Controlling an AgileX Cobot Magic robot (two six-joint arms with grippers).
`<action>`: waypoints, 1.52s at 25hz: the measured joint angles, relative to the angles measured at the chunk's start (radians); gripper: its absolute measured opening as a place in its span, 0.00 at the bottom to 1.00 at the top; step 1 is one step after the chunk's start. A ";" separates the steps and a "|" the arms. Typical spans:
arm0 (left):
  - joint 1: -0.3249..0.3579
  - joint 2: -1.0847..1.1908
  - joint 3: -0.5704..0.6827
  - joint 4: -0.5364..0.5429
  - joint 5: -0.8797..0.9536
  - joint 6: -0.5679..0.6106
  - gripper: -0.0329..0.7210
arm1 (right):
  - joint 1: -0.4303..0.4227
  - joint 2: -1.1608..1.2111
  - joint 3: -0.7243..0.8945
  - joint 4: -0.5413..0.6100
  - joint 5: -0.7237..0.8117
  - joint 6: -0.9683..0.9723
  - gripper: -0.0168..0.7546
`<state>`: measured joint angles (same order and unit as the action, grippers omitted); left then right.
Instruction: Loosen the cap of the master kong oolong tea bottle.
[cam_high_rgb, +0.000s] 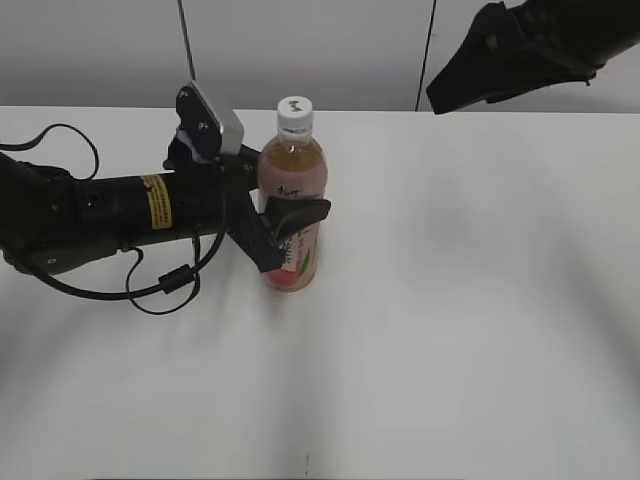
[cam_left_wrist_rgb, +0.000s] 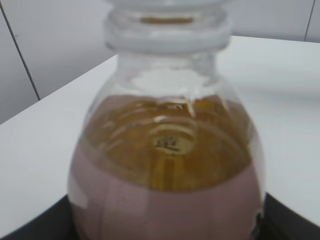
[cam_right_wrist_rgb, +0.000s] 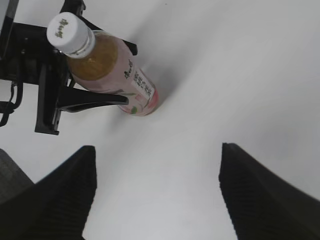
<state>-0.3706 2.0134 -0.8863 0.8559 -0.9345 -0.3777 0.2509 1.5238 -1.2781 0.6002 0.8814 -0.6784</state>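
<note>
From the exterior view, the master kong oolong tea bottle (cam_high_rgb: 291, 205) stands upright on the white table (cam_high_rgb: 470, 300), its long axis vertical and the cap (cam_high_rgb: 294, 113) pointing straight up. The left gripper (cam_high_rgb: 285, 225) reaches in from the bottle's left and pinches the labelled lower body; one dark finger wraps across the front and hides part of the pink label. The right gripper (cam_high_rgb: 500, 62) hangs high above and to the right of the bottle, well apart from it and cut off by the frame edge, so its jaws can't be read here.

In the left wrist view the bottle (cam_left_wrist_rgb: 167, 165) fills nearly everything, blurred and very close: clear shoulder, amber tea above, pinkish below. The cap is cropped off at the top, and only dark slivers that are probably the gripper's fingers show at the bottom corners.

From the right wrist view, the right gripper (cam_right_wrist_rgb: 157, 195) has its two dark fingers spread wide, nothing between them. The bottle (cam_right_wrist_rgb: 112, 75) lies beyond and left of its fingertips, appearing slanted by the camera angle, its white cap (cam_right_wrist_rgb: 69, 33) with a small dark mark nearest the lens. The left gripper (cam_right_wrist_rgb: 95, 97) clamps the bottle's middle.
</note>
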 joint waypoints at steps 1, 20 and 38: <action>0.000 -0.001 0.000 0.010 0.000 0.000 0.60 | 0.004 0.014 -0.017 -0.005 0.017 0.027 0.77; -0.054 -0.014 -0.030 0.039 0.075 -0.065 0.60 | 0.207 0.264 -0.458 -0.182 0.328 0.386 0.77; -0.055 -0.037 -0.045 0.071 0.145 -0.078 0.60 | 0.246 0.436 -0.613 -0.192 0.338 0.588 0.72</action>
<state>-0.4257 1.9763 -0.9309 0.9265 -0.7896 -0.4552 0.4969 1.9596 -1.8911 0.4082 1.2191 -0.0900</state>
